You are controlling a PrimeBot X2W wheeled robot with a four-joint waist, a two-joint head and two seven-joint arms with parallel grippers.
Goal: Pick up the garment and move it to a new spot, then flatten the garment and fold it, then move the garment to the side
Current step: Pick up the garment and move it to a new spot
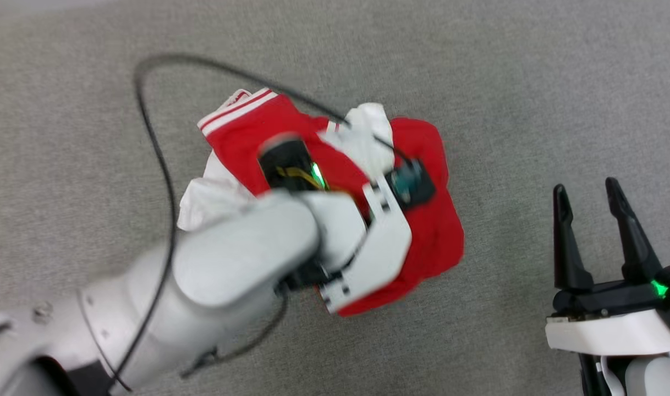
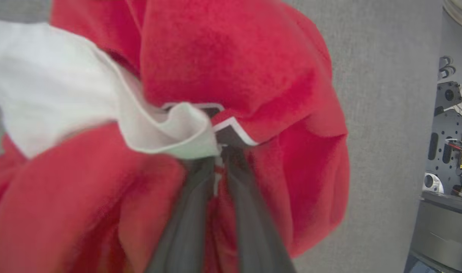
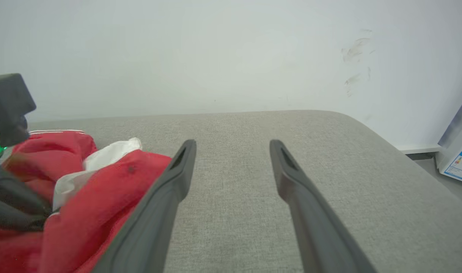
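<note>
left wrist view: left gripper (image 2: 220, 161) pinched narrow on a bunch of the red-and-white jersey (image 1: 434, 231), with white-edged black lettering right at the tips. jersey is a crumpled heap mid grey fabric surface (image 1: 533, 82). right gripper (image 1: 586, 187) wide, empty, off to the side. my read: grasp made; move, flatten, fold, set-aside all left.

Grey fabric surface (image 3: 253, 129) w/ rounded corner, scuffed white wall (image 3: 216, 57) behind
</note>
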